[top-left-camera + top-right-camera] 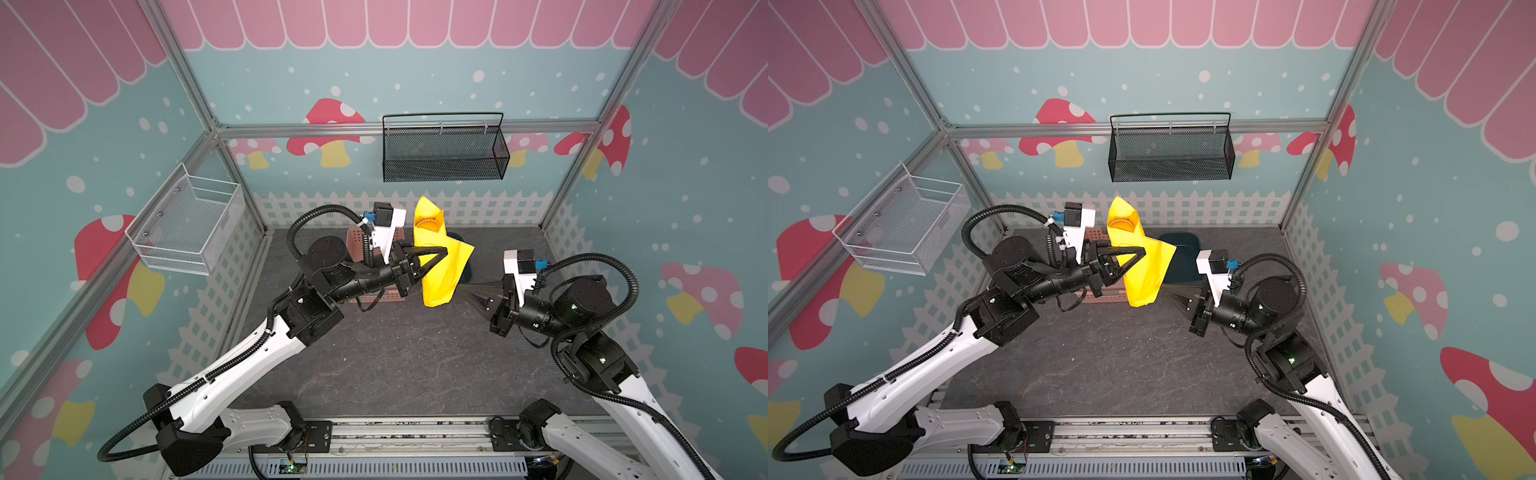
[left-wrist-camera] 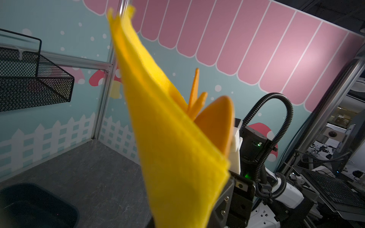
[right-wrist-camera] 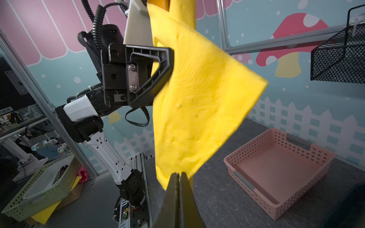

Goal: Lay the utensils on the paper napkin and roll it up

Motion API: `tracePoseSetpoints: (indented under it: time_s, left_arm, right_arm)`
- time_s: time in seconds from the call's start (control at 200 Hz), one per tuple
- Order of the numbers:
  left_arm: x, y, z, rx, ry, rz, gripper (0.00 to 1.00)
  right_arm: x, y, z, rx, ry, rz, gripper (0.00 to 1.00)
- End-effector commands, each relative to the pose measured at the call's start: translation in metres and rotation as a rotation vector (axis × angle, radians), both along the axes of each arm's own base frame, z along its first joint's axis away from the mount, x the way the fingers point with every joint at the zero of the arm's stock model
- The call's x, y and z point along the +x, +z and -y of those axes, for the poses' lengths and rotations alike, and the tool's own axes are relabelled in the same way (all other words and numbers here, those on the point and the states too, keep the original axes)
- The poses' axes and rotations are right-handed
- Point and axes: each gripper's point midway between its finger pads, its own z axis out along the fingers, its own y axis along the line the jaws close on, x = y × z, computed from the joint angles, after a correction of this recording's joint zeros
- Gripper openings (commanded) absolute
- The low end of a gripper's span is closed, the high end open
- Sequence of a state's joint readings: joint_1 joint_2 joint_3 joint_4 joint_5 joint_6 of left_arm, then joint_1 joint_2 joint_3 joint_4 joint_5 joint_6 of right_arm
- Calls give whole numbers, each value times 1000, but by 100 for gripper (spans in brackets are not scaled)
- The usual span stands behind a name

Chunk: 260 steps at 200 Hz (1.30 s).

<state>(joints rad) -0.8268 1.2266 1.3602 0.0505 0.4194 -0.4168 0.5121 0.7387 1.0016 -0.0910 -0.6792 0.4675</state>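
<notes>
While aloft, paper napkin around utensils

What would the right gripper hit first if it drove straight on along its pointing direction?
The paper napkin. The shut right gripper points at the lower end of the bundle hanging from the left gripper, with its tips at the napkin's edge. Whether they already touch is unclear.

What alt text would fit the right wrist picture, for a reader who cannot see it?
A yellow napkin is held in the air, clamped at its middle by the left gripper, with the shut right gripper pointing at its lower edge. Behind it, an empty pink basket stands on the dark table.
</notes>
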Motion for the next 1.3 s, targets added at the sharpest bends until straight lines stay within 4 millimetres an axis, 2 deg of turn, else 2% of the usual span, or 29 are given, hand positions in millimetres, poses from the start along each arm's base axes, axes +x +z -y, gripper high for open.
tracePoseSetpoints:
  time_s: [0.0,0.13,0.37,0.585,0.826,1.296]
  left_arm:
    - [4,2,-7,7,51,12,0]
    - [3,4,-5,2,41,9,0]
    - [-3,6,0,-5,-13,5,0]
    - [-11,9,2,-14,-60,10,0]
    - [-17,12,4,-27,-97,17,0]
    - [-20,14,8,-42,-133,12,0]
  right_arm:
    - [-10,21,5,22,-1,58,1]
    - [-10,26,3,21,15,66,3]
    - [-6,33,-7,39,69,74,30]
    - [5,31,-9,32,40,61,43]
    - [10,26,-13,25,50,44,44]
    - [-3,25,-22,51,168,47,50]
